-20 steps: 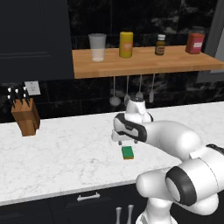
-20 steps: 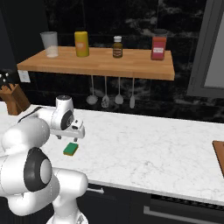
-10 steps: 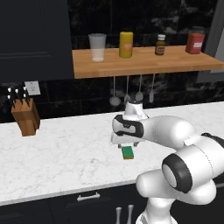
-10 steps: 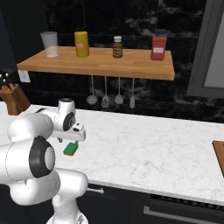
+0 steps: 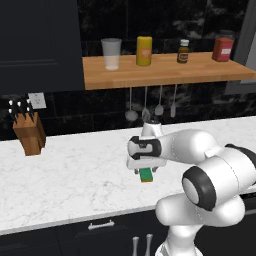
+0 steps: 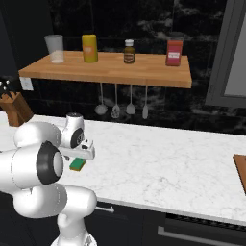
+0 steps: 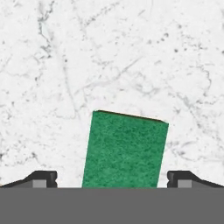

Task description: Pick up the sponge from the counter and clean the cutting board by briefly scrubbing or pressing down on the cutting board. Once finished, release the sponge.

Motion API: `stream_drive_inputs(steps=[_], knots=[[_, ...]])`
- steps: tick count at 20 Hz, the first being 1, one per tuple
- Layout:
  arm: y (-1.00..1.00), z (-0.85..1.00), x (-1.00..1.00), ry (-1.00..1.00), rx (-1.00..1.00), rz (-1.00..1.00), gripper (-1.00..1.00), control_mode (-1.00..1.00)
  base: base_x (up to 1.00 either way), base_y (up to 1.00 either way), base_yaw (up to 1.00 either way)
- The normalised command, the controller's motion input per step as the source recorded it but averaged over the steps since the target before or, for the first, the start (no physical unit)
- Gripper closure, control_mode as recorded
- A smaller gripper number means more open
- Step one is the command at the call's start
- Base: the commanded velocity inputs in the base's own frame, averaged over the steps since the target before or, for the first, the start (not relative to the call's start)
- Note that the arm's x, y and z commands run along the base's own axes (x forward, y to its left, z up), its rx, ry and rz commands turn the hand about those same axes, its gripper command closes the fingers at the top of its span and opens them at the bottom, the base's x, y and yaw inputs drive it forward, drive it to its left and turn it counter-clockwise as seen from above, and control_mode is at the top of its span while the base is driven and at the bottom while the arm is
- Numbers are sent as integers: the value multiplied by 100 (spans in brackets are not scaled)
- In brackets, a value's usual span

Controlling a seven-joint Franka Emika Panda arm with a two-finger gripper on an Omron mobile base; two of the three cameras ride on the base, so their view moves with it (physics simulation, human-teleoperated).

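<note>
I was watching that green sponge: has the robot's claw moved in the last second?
Yes. The gripper has come down toward the sponge on the counter, its fingers open on either side of it.

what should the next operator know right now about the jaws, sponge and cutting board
Gripper: jaws open wide, holding nothing, low over the sponge with one fingertip on each side of it.
Sponge: green side up, flat on the counter, slightly skewed to the jaws, not yet gripped.
Cutting board: far to the right on the same counter, just its edge in the right base view.
Done: approach and lining up over the sponge.
Left: close on the sponge, lift, carry it right to the board, press or scrub briefly, release.
</note>
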Motion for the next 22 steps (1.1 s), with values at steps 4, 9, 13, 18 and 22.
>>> stream_drive_inputs(steps=[4, 9, 13, 18, 22], knots=[[0, -19, 0, 0, 0, 0, -100, -100, 0, 0, 0], [0, -17, 0, 0, 0, 0, -100, -100, 0, 0, 0], [0, -16, 0, 0, 0, 0, -100, -100, 0, 0, 0], [0, -6, 0, 0, 0, 0, 100, -100, 0, 0, 0], [0, 0, -8, 0, 0, 0, 100, -100, 0, 0, 0]])
